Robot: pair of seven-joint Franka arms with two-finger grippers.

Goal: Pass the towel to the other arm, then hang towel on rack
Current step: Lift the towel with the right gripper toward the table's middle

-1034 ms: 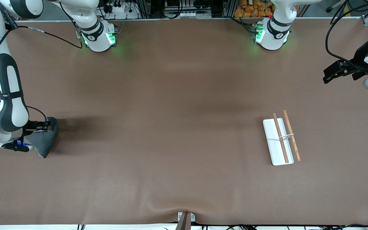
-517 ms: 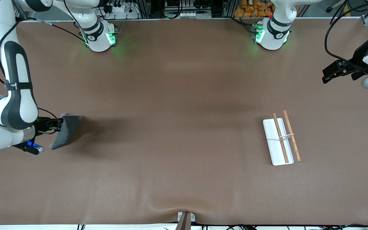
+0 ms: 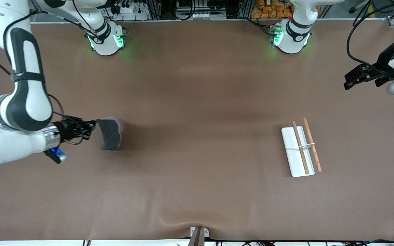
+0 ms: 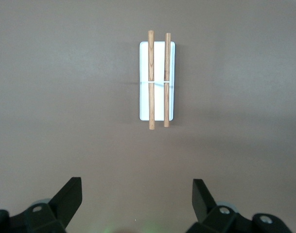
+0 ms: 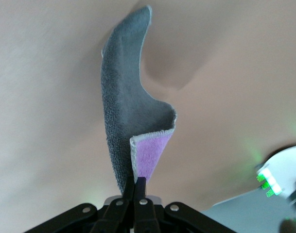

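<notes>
My right gripper (image 3: pixel 92 130) is shut on the towel (image 3: pixel 109 134), a small floppy cloth, dark grey with a purple underside, and holds it up over the table toward the right arm's end. In the right wrist view the towel (image 5: pixel 126 121) hangs from the shut fingertips (image 5: pixel 137 183), its purple side showing near them. The rack (image 3: pixel 299 148), a white tray with two brown rods, lies on the table toward the left arm's end. My left gripper (image 3: pixel 351 80) is open and empty, high over the table's edge; its wrist view shows the rack (image 4: pixel 157 80) and the gripper's spread (image 4: pixel 136 194).
The brown table mat (image 3: pixel 197 102) lies bare between the towel and the rack. The arm bases (image 3: pixel 106 39) stand at the table's edge farthest from the front camera. A small clamp (image 3: pixel 198 234) sits at the nearest edge.
My right gripper has lifted the towel off the table and carried it toward the middle of the table. The left arm has barely moved.
</notes>
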